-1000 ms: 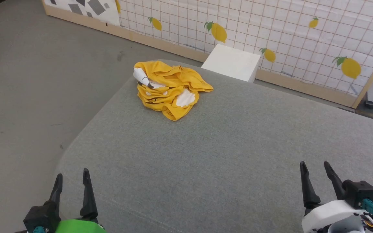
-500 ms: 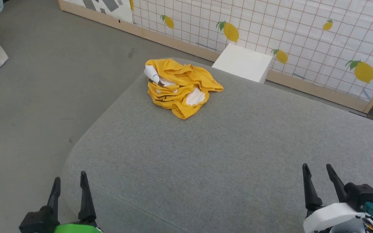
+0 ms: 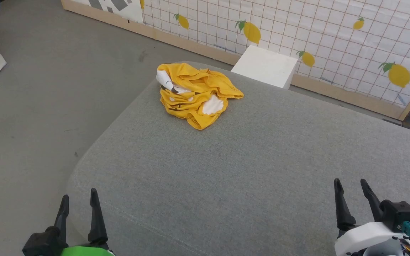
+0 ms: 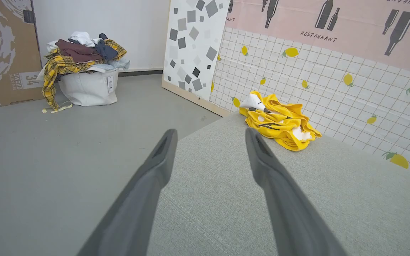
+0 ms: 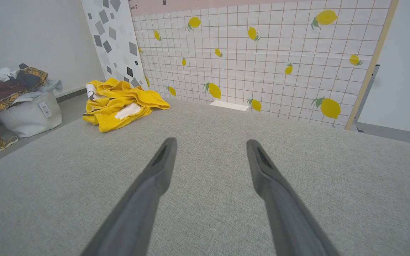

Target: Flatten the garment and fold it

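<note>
The garment (image 3: 196,94) is a yellow T-shirt with white patches and black marks, lying crumpled in a heap at the far left corner of the grey padded table (image 3: 247,170). It also appears in the left wrist view (image 4: 279,121) and the right wrist view (image 5: 121,103). My left gripper (image 3: 78,195) is open at the table's near left corner, nothing between its fingers. My right gripper (image 3: 351,183) is open over the near right of the table, also empty. Both are far from the garment.
A white box (image 3: 265,66) stands on the floor behind the table's far edge, against a lemon-print grid panel (image 3: 333,35). A white laundry bag heaped with clothes (image 4: 87,78) sits on the grey floor to the left, beside a cardboard box (image 4: 2,57).
The head view has shifted a little over the last second, so the whole scene sits further right. The garment lies as it did and both grippers stay open in place.
</note>
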Controlling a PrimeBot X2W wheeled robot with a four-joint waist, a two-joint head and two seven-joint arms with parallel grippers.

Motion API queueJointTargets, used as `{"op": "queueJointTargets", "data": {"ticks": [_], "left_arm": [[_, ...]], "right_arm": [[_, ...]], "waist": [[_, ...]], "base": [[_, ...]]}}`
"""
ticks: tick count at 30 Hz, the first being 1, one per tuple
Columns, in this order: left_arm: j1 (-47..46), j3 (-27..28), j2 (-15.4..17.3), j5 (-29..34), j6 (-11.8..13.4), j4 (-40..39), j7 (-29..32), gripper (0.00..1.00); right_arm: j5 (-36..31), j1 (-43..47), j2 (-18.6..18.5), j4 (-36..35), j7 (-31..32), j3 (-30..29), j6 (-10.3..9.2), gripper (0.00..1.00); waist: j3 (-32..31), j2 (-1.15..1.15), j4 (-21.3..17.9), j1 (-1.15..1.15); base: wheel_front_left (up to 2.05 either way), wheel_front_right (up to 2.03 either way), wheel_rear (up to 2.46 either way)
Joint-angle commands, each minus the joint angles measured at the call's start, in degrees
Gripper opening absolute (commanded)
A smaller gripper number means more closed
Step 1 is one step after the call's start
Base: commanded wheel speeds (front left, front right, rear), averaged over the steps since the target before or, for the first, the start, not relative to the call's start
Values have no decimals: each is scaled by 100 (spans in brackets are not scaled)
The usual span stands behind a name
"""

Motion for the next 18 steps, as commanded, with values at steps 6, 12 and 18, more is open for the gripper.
{"op": "queueJointTargets", "data": {"ticks": [6,12,18], "left_arm": [[-189,-123,-26,-241,-11,132,-28,100],[-905,-320,214,-182,-219,2,371,100],[-2538,-442,734,-382,-433,-206,1616,100]], "right_arm": [[-70,44,3,-95,-34,-36,-10,100],[-236,30,3,-441,63,-160,-10,100],[-474,-45,3,-1339,443,-230,-10,100]], "waist": [[107,0,42,0],[354,0,11,0],[934,0,-96,0]], "base": [[0,0,0],[0,0,0],[0,0,0]]}}
